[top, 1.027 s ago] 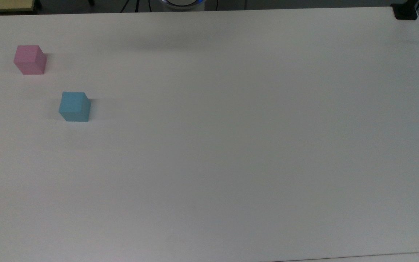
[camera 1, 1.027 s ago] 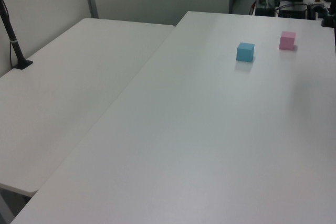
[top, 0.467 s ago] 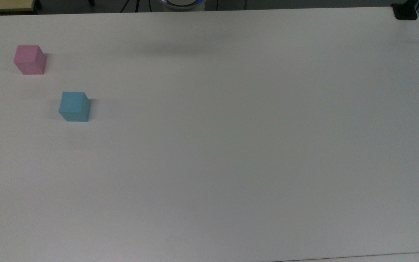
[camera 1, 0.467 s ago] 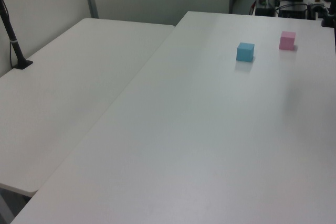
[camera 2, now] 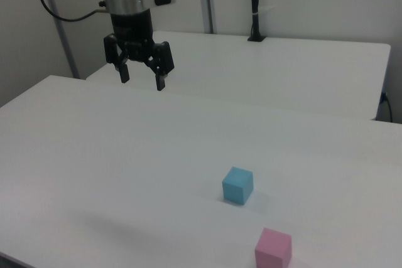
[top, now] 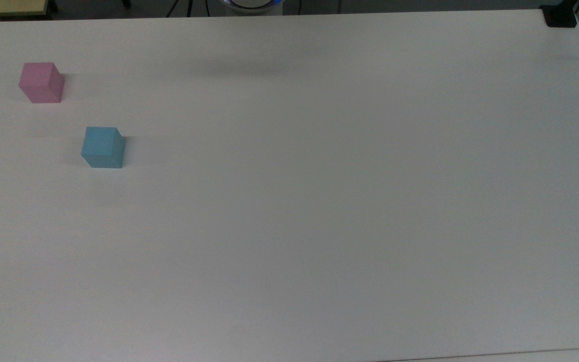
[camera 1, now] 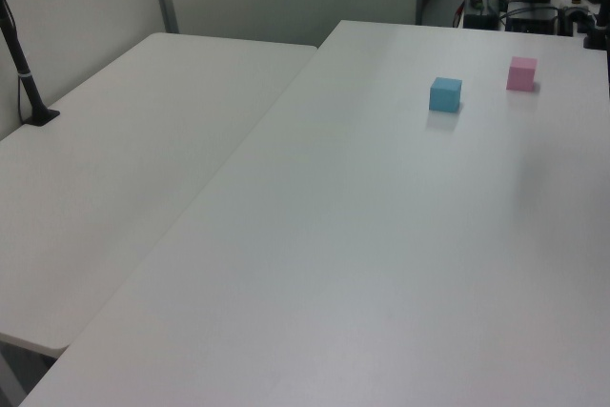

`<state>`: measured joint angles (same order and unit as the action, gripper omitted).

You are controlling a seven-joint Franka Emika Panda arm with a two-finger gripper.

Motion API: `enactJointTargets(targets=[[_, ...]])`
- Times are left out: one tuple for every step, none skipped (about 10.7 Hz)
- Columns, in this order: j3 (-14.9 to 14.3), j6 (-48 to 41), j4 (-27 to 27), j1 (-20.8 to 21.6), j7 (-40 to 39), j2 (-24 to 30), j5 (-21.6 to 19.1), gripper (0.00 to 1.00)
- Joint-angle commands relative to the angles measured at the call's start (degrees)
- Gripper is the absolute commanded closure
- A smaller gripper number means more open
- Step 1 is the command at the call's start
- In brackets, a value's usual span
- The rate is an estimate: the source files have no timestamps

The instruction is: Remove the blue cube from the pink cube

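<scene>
The blue cube (top: 102, 147) (camera 1: 445, 93) (camera 2: 237, 185) rests by itself on the white table (top: 319, 201), near the top view's left. A short way off stands the pink cube (top: 41, 82) (camera 1: 521, 73) (camera 2: 273, 248), apart from the blue one and with nothing on top. In the right view my gripper (camera 2: 142, 80) hangs high above the table at the upper left, far from both cubes. Its fingers are spread open and hold nothing.
A second white table (camera 1: 114, 169) adjoins on the left view's left, with a black post (camera 1: 24, 73) at its edge. A black clamp (top: 560, 17) sits at the top view's upper right corner. The arm's base (top: 252, 4) stands at the far edge.
Both cubes stay where they were. The faint shadow near the table's far edge in the top view has shifted slightly.
</scene>
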<state>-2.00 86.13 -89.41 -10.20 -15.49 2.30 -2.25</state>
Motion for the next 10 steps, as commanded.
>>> enactJointTargets(targets=[[-1.32,0.36,-1.12,4.54,1.69,0.95,0.76,0.00],[-1.95,0.53,-1.12,6.40,5.61,1.04,0.67,0.00],[-1.52,0.97,-1.21,7.29,8.17,0.87,0.50,0.00],[-1.26,0.97,-1.21,8.43,8.63,0.61,0.23,0.00],[-1.17,0.89,-1.38,8.61,8.03,0.69,0.23,0.00],[-1.08,0.97,-1.38,8.53,7.94,0.61,0.23,0.00],[-1.08,1.06,-1.38,8.53,7.85,0.52,0.14,0.00],[-1.08,1.06,-1.47,8.53,7.76,0.52,0.23,0.00],[-1.08,0.97,-1.65,8.53,7.67,0.60,0.23,0.00],[-1.08,0.97,-1.65,8.53,7.67,0.60,0.23,0.00]])
